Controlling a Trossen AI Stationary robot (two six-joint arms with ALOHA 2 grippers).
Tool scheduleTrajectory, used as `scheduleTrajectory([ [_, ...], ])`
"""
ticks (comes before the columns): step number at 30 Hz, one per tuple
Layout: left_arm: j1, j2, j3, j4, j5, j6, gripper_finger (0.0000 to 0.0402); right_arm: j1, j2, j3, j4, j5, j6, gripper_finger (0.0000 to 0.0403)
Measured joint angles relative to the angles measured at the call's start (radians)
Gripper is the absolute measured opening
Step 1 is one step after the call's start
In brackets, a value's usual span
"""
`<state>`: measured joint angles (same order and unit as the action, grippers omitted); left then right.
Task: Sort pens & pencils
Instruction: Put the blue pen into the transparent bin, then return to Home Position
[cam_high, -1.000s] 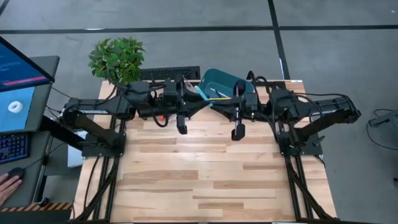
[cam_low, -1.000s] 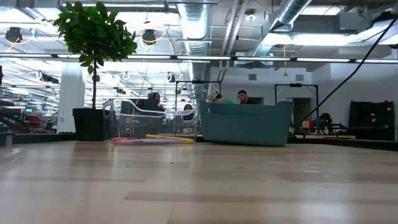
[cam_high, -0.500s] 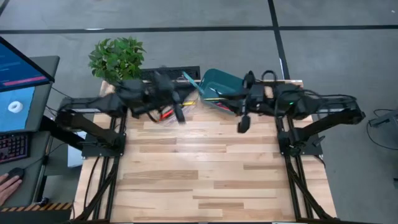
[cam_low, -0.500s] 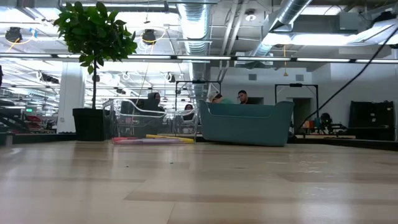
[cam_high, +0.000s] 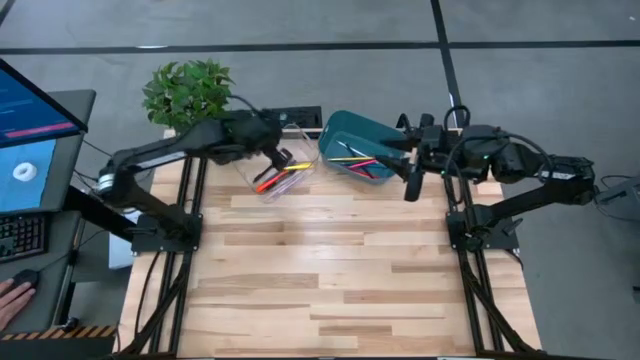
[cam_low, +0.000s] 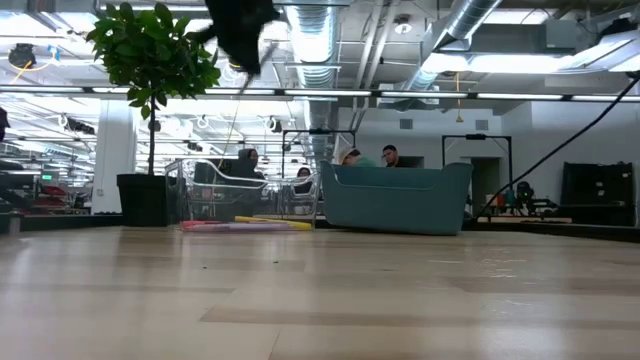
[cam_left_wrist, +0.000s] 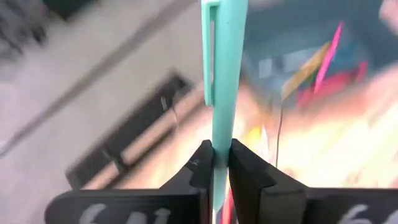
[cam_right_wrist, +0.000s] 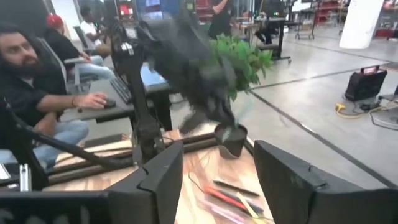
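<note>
My left gripper (cam_left_wrist: 221, 152) is shut on a teal pen (cam_left_wrist: 224, 74). It hovers over a clear tray (cam_high: 283, 176) at the far left-centre, where red, yellow and orange pens & pencils lie. A teal bin (cam_high: 352, 140) beside the tray holds more of them. My right gripper (cam_high: 410, 186) hangs to the right of the bin, above the table. Its fingers (cam_right_wrist: 168, 180) are open and nothing is between them. In the low view the tray (cam_low: 240, 200) and the bin (cam_low: 395, 197) stand on the table's far part. My left gripper pinches the teal pen's barrel (cam_left_wrist: 221, 132) between its two fingers, a little below the clip. The clip end (cam_left_wrist: 208, 56) sticks out well past the fingertips. The pen is lifted clear of the table and the tray.
A potted plant (cam_high: 188, 95) stands at the far left corner, next to a black grille (cam_high: 275, 118) on the far edge. A screen and a person's hand (cam_high: 12, 295) are off the table's left. People sit beyond the table (cam_right_wrist: 37, 81). The near wooden tabletop (cam_high: 330, 280) is bare.
My left gripper has swung from above the table's middle toward the far edge and tipped downward over the clear tray, carrying the teal pen. My right gripper has drawn back toward the table's right and far side, away from the middle.
</note>
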<state>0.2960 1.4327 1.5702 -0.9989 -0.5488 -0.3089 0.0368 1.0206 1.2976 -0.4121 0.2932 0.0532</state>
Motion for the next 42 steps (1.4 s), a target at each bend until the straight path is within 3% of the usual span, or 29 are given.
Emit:
scheduleTrajectory([
  [11, 0.137, 0.224, -0.115, -0.001, 0.261, -0.006, 0.0023, 0.004, 0.015, 0.001, -0.082, -0.003, 0.010, 0.0192],
  [15, 0.147, 0.263, -0.121, -0.009, 0.258, 0.012, 0.0037, 0.008, 0.002, 0.001, -0.083, -0.004, 0.027, 0.0197],
  [18, 0.156, 0.261, -0.118, 0.022, 0.307, 0.055, 0.0077, 0.007, -0.015, 0.001, -0.084, -0.003, 0.034, 0.0208],
  [26, 0.158, 0.255, -0.032, -0.034, 0.441, 0.035, 0.0230, 0.000, -0.060, 0.001, -0.090, -0.004, 0.027, 0.0251],
  [31, 0.082, 0.157, 0.117, -0.037, 0.453, 0.030, 0.0273, 0.000, -0.155, 0.012, -0.057, -0.004, 0.017, 0.0255],
  [37, -0.097, -0.039, 0.300, 0.009, 0.378, 0.123, 0.0279, 0.002, -0.301, 0.041, -0.123, -0.004, -0.094, 0.0255],
  [42, -0.324, -0.275, 0.212, 0.142, 0.226, 0.182, 0.0279, 0.000, -0.518, -0.073, -0.086, 0.002, -0.129, 0.0255],
])
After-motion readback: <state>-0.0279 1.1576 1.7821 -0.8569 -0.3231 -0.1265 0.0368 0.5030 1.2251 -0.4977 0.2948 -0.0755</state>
